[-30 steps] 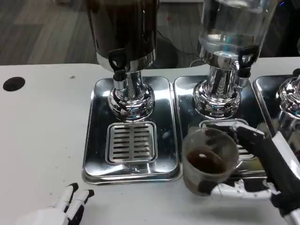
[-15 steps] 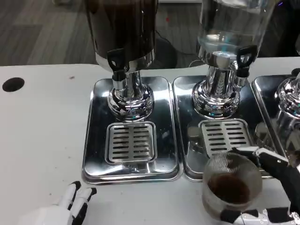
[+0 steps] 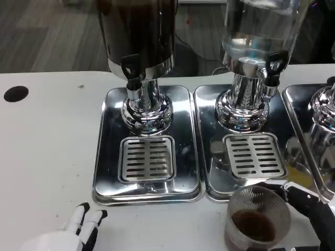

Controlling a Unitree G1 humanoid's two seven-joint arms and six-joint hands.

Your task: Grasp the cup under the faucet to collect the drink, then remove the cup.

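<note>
While the right hand (image 3: 309, 214) grips the cup (image 3: 257, 217) from its right side, fingers wrapped around the clear wall, the cup now stands off the chrome trays, low at the near edge of the white table (image 3: 47, 141) just in front of the middle dispenser's drip tray (image 3: 254, 155). A second ago it hung over that grate, tilted toward the camera; half a second ago it had already come forward to almost this spot, so the withdrawal has nearly stopped. Dark drink lies in its bottom, which suggests that collecting is done and the removal is close to finished; whether its base touches the table cannot be told. The left hand (image 3: 65, 235) hovers just above the table at the lower left, fingers loosely spread, holding nothing, unchanged.
</note>
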